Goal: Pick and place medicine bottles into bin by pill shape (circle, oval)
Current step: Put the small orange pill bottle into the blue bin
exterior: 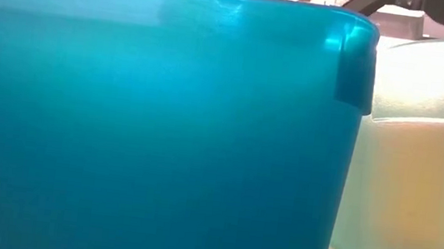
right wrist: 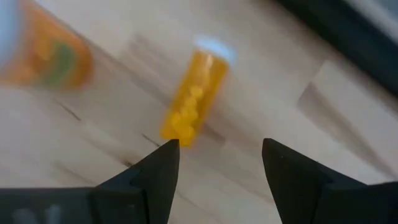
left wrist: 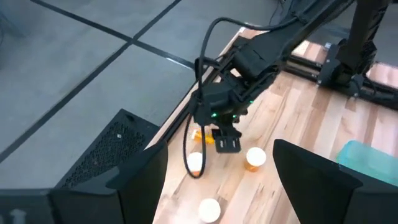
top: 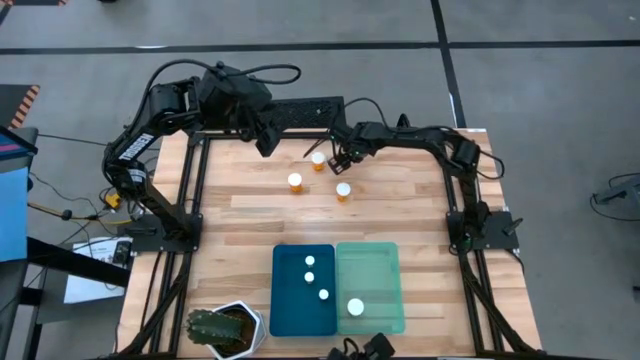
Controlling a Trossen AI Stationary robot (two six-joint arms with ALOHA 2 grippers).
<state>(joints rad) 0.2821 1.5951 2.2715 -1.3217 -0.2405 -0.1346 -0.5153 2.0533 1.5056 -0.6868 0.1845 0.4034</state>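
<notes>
Three orange medicine bottles with white caps stand upright on the wooden table (top: 295, 182) (top: 319, 158) (top: 343, 190). Another bottle (right wrist: 189, 99) lies on its side, small round pills showing through its wall; it also shows in the left wrist view (left wrist: 198, 134). My right gripper (right wrist: 221, 155) hangs open just above and short of this lying bottle, pointing steeply down (top: 335, 158). My left gripper (left wrist: 217, 186) is open and raised over the table's far left part (top: 265, 135). The blue bin (top: 304, 290) holds three bottles, the mint green bin (top: 370, 288) holds one.
The two bins sit side by side at the near edge and fill the low view, blue (exterior: 146, 124) and green (exterior: 419, 164). A spiky green plant in a white pot (top: 225, 330) stands at the near left corner. A black perforated panel (top: 305, 108) lies at the far edge.
</notes>
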